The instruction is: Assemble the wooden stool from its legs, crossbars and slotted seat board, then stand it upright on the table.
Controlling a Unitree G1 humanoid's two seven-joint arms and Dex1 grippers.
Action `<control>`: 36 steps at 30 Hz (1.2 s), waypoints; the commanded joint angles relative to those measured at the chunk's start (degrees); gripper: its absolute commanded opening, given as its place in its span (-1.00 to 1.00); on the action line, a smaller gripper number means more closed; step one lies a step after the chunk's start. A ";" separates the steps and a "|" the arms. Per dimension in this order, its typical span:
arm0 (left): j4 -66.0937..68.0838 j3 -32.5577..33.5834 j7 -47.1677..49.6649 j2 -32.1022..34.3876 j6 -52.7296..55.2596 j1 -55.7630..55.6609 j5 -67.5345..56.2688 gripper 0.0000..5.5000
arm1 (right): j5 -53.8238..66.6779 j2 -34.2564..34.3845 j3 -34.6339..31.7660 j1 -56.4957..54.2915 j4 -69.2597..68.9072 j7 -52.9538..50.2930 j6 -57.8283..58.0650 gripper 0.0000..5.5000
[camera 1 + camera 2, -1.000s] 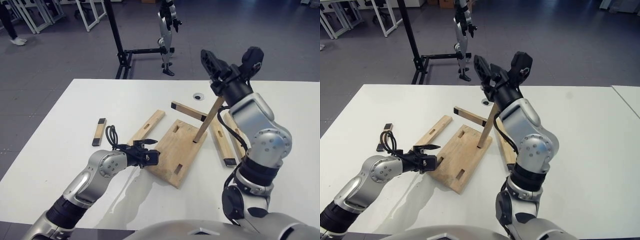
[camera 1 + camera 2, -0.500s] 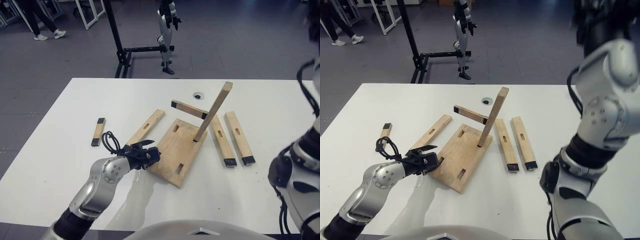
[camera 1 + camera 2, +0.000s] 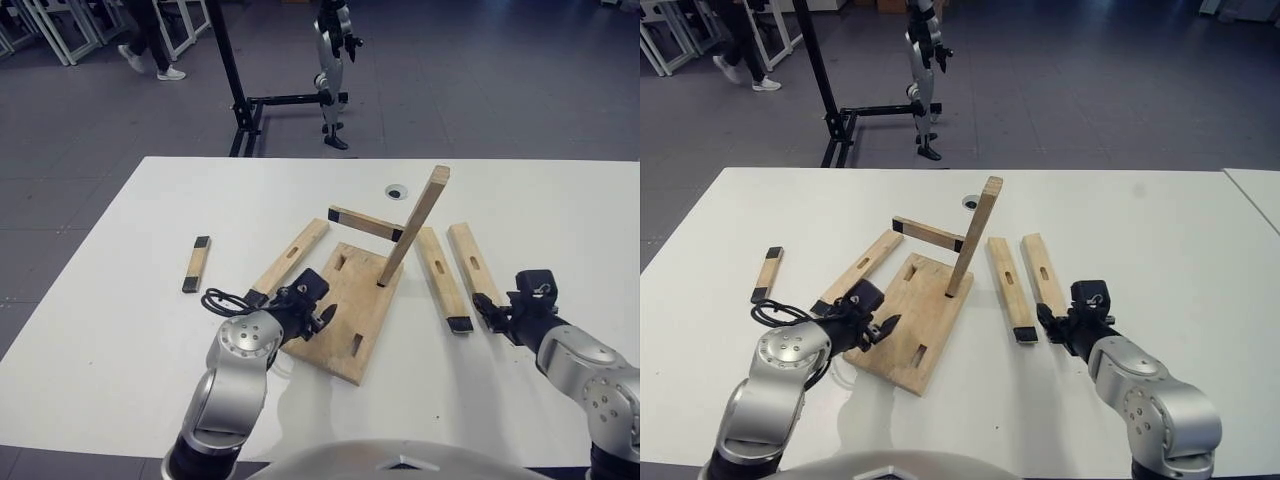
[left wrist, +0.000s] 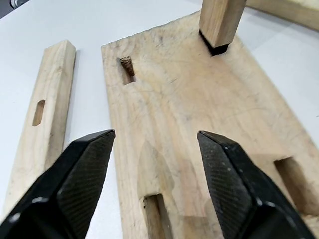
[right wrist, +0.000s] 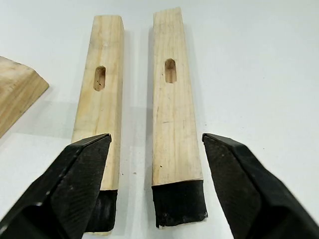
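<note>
Count, head view:
- 1 seat board (image 3: pixel 350 300), flat on the tabletop (image 3: pixel 150 330), centre frame.
- 4 legs: leaning leg (image 3: pixel 412 225) standing in a board slot, left leg (image 3: pixel 290 255) lying beside the board, inner right leg (image 3: pixel 440 278) and outer right leg (image 3: pixel 475 265) lying side by side.
- 2 crossbars: joined crossbar (image 3: pixel 365 223) on the leaning leg, loose crossbar (image 3: pixel 196 264) at far left.

Left gripper (image 4: pixel 155 133): jaws wide, empty, over the board's near edge.

Right gripper (image 5: pixel 155 137): jaws wide, empty, over the right legs' black ends.

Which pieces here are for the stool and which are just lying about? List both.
For the stool: seat board, standing leg in its slot, crossbar on that leg, two legs right of the board, fourth leg left of it, short crossbar farther left.
Lying about: cable hole in the table, black stand and another robot beyond it.
</note>
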 commanded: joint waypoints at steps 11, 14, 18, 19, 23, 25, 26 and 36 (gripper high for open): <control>-4.70 28.81 8.87 -25.12 11.86 -22.46 -16.23 0.12 | -7.91 -4.22 2.04 -2.26 11.30 7.86 -8.67 0.78; -4.06 33.36 11.56 -27.30 12.24 -26.64 -19.07 0.12 | -9.76 -4.84 4.29 -1.36 15.02 10.60 -11.32 0.78; -4.04 37.91 14.30 -29.24 13.08 -30.14 -22.39 0.12 | -12.22 -4.92 6.41 -0.07 18.41 12.57 -14.03 0.78; -3.90 38.77 14.85 -29.38 13.21 -30.80 -23.35 0.12 | -12.96 -5.02 6.86 0.37 19.60 12.96 -14.79 0.78; -2.37 42.59 14.81 -27.07 12.76 -32.96 -28.05 0.12 | -17.06 -6.11 8.21 1.12 30.79 15.17 -21.79 0.59; -0.44 43.20 13.11 -22.82 10.96 -31.53 -30.99 0.12 | -17.52 -6.41 8.34 0.59 32.71 16.16 -23.79 0.46; 1.26 43.55 12.04 -20.02 9.43 -30.39 -32.23 0.12 | -17.41 -6.62 8.47 0.16 32.65 16.99 -24.67 0.38; 14.01 46.24 10.47 -6.73 -5.36 -26.53 -39.27 0.12 | -16.12 -8.60 4.72 -5.98 35.01 20.87 -27.22 -0.24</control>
